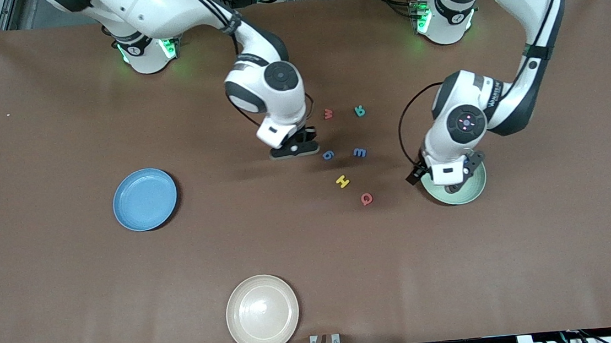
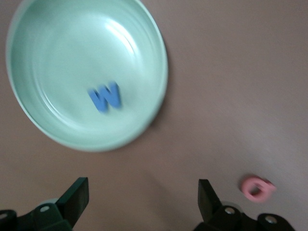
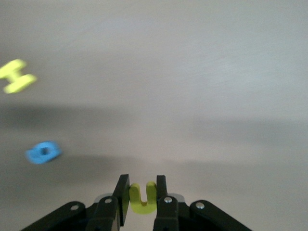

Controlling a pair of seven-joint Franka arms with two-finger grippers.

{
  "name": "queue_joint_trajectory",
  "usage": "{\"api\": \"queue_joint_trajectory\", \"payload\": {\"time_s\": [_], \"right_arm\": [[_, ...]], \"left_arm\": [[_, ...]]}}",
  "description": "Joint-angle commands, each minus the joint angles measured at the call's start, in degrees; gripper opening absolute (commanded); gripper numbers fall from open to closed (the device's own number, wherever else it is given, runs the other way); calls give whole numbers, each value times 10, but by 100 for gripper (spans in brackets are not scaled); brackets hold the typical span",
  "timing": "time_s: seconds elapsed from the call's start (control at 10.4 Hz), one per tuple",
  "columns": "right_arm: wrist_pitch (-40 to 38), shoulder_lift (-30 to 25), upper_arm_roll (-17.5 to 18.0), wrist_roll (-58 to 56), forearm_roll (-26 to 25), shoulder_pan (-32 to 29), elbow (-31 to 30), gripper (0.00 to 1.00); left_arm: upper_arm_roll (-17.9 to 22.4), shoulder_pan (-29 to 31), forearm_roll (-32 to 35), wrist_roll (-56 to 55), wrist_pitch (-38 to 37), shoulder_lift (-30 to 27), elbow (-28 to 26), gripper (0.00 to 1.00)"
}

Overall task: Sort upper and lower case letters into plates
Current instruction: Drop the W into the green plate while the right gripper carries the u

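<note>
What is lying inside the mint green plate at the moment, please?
One blue letter W lies in the mint green plate, as the left wrist view shows. In the front view the left gripper covers most of the plate, hiding the letter.

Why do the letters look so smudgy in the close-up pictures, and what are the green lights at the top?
Left wrist view: the blue W in the mint green plate is smeared, likely motion blur. Right wrist view: the yellow H and a blue letter look fuzzy, while the yellow letter pinched in the right gripper is sharper. Front view: the arm bases glow green onto the table.
</note>
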Motion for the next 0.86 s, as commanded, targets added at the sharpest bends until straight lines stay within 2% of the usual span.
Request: {"api": "queue_joint_trajectory", "payload": {"time_s": [0.0,0.1,0.29,0.48,0.58,0.67,0.77], "right_arm": [[-75,-64,-21,-110,43,-66,-35,0],[-104,-76,-49,-163,43,-76,-35,0],[-132,-89,-94,-248,58,-103,-40,0],[-134,-100,-137,-313,61,-124,-61,0],[-132,-103,-161,-343,61,-137,-77,0],[-130,-105,-180,-381,61,-151,-85,0],[-130,-103,-181,-404,61,-171,-87,0]], "left_arm": [[-3,-56,-5,-105,31,47,40,100],[-2,-75,-4,-126,47,60,47,100],[-1,-84,22,-110,53,98,99,100],[-1,-88,117,-79,53,148,160,100],[-1,-88,145,-28,53,166,176,100],[-1,-92,146,-13,54,181,187,100],[0,-107,144,-19,54,196,205,100]]}}
